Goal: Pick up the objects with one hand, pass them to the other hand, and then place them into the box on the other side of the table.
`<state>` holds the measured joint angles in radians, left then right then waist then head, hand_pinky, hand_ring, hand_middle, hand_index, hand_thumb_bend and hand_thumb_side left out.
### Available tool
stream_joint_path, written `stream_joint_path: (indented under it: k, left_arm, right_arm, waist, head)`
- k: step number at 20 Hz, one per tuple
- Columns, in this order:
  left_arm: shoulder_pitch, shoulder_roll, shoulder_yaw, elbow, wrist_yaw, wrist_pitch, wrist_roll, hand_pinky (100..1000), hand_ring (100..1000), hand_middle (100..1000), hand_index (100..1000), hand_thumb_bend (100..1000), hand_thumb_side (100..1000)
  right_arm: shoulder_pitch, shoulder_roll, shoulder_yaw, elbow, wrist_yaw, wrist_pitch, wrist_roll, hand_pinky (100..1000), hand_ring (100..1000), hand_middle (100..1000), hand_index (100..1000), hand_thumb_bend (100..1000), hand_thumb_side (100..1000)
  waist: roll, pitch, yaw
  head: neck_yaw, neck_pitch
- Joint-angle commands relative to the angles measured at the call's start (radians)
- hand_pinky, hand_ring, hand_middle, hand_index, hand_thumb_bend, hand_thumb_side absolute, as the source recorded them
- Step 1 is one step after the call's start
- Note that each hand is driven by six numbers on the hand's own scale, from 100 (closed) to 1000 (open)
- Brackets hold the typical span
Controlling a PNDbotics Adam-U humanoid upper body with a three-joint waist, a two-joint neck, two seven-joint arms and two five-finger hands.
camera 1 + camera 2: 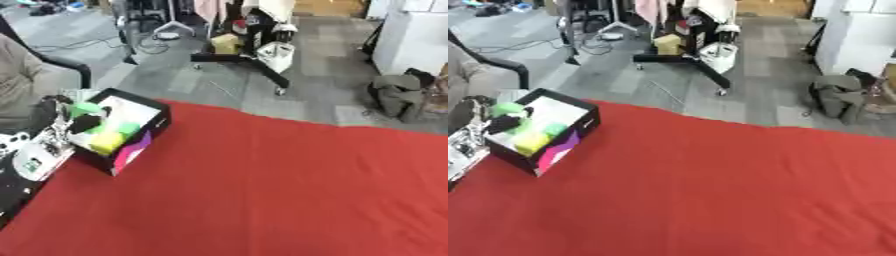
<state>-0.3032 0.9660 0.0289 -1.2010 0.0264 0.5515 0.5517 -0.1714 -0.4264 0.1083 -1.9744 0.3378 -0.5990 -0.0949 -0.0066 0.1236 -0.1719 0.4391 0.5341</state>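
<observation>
A black box with a white inside stands at the left edge of the red table, a pink and purple patch on its near side. Inside lie a bright green object, a yellow object and another green one. My left arm, black with silver and white parts, comes in at the lower left. Its dark left hand reaches over the box's left part, between the green and yellow objects. Whether it holds anything is hidden by blur. My right hand shows in neither view.
The red cloth covers the table from the box to the right edge. Beyond the far edge is grey floor with a wheeled stand and a dark bag. A seated person shows at the far left.
</observation>
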Motion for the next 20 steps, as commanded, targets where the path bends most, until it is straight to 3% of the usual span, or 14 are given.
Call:
stream_joint_path:
  k: [1,4,6,8,11,13,16,18,20]
  left_arm:
    - [-0.001,0.066,0.039,-0.079,-0.020,0.355,0.355,975,979,949,798,817,900]
    - [0.006,0.060,0.055,-0.226,-0.020,0.355,0.355,971,972,928,742,758,853]
    - [0.009,0.044,0.053,-0.377,0.009,0.352,0.355,971,965,915,703,656,835]
    - [0.019,0.015,0.029,-0.577,0.078,0.285,0.355,965,955,903,688,598,819]
    - [0.031,-0.044,-0.027,-0.767,0.168,0.099,0.355,939,920,863,654,495,749]
    - [0.016,-0.094,-0.083,-0.791,0.173,-0.087,0.355,932,912,858,661,476,726]
    - [0.001,-0.215,-0.190,-0.798,0.076,-0.370,0.276,922,902,851,661,453,709]
    - [0.000,-0.292,-0.244,-0.799,0.015,-0.476,0.189,921,901,851,656,424,721]
    - [0.005,-0.358,-0.290,-0.799,-0.037,-0.536,0.103,921,901,851,649,392,719]
  right_arm:
    - [0.000,-0.010,-0.014,-0.004,0.008,-0.002,0.008,1000,899,883,983,391,596]
    - [-0.001,-0.012,-0.016,-0.003,0.010,-0.002,0.010,1000,898,885,983,386,598]
    - [-0.003,-0.010,-0.018,-0.002,0.011,-0.001,0.011,1000,897,885,984,385,598]
    - [-0.006,-0.007,-0.023,0.000,0.011,0.002,0.012,1000,898,885,984,384,598]
    - [-0.013,0.000,-0.028,0.007,0.009,0.006,0.018,1000,896,882,984,382,595]
    - [-0.019,0.011,-0.030,0.017,0.001,0.012,0.025,1000,895,878,982,380,595]
    - [-0.026,0.039,-0.036,0.037,-0.020,0.027,0.043,1000,893,873,980,375,597]
    - [-0.026,0.061,-0.043,0.045,-0.031,0.036,0.058,1000,891,869,978,371,602]
    - [-0.025,0.084,-0.050,0.051,-0.045,0.046,0.072,1000,889,865,975,369,605]
  waist:
    - [0.006,-0.017,0.003]
    - [0.006,-0.019,0.011]
    - [0.005,-0.019,0.017]
    - [0.003,-0.019,0.026]
    - [-0.002,-0.020,0.035]
    - [-0.005,-0.021,0.038]
    - [-0.012,-0.023,0.044]
    - [-0.016,-0.025,0.048]
    - [-0.020,-0.028,0.050]
  head:
    - [-0.005,-0.004]
    - [-0.031,-0.003]
    - [-0.060,0.000]
    - [-0.101,0.009]
    - [-0.168,0.032]
    - [-0.205,0.049]
    - [-0.273,0.080]
    - [-0.321,0.109]
    - [-0.366,0.152]
